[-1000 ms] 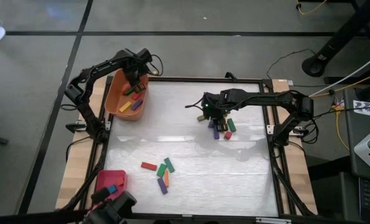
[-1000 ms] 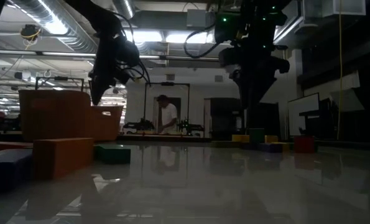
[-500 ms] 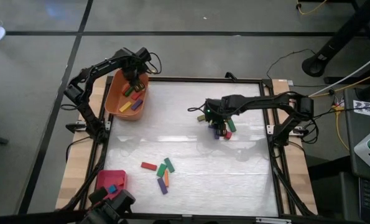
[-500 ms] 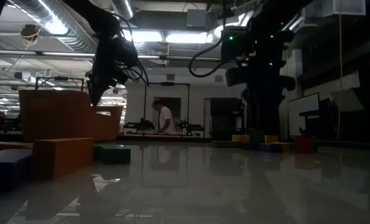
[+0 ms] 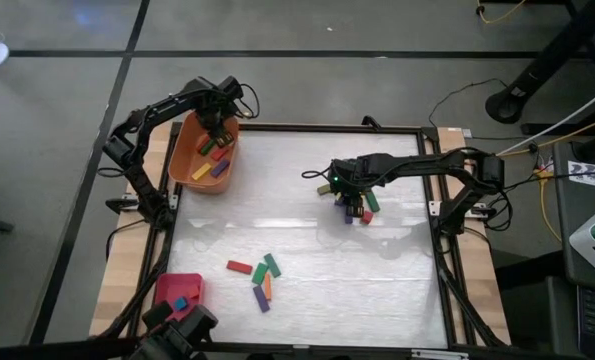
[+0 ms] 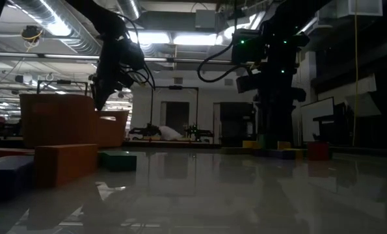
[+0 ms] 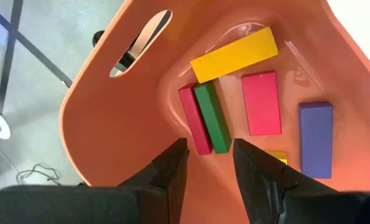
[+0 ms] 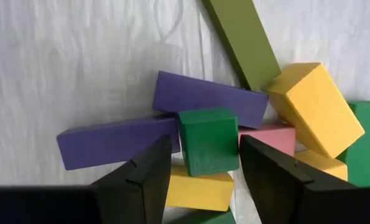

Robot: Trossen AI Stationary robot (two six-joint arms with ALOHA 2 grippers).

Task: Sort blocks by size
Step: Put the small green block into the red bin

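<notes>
At the table's far-left corner, left gripper (image 5: 215,131) hangs over the orange tub (image 5: 185,158), jaws parted, nothing between them. Left wrist view: fingertips (image 7: 172,163) sit just above a red bar (image 7: 194,119) and green bar (image 7: 212,117) lying side by side and touching; a yellow bar (image 7: 234,54), pink bar (image 7: 261,102) and purple bar (image 7: 316,139) lie in the same tub.

Near-left corner: flat red tray (image 5: 172,286) holds a couple of small cubes, one blue (image 5: 181,302).

Centre-near of the table (image 5: 297,170): loose group of blocks, red bar (image 5: 239,267), green bar (image 5: 272,265), orange bar (image 5: 267,287) and purple bar (image 5: 261,299), close together, some touching.

Right of centre: right gripper (image 5: 352,200) is down in the second pile. Right wrist view: jaws open, straddling a small green cube (image 8: 208,140); cannot tell if the pads touch it, not clamped as far as visible. Cube rests among two purple bars (image 8: 208,97), a yellow block (image 8: 314,107), a pink block (image 8: 267,135), an olive bar (image 8: 242,38) and another yellow block (image 8: 198,189) beneath. Low view: the pile shows as a low row under the right gripper.
</notes>
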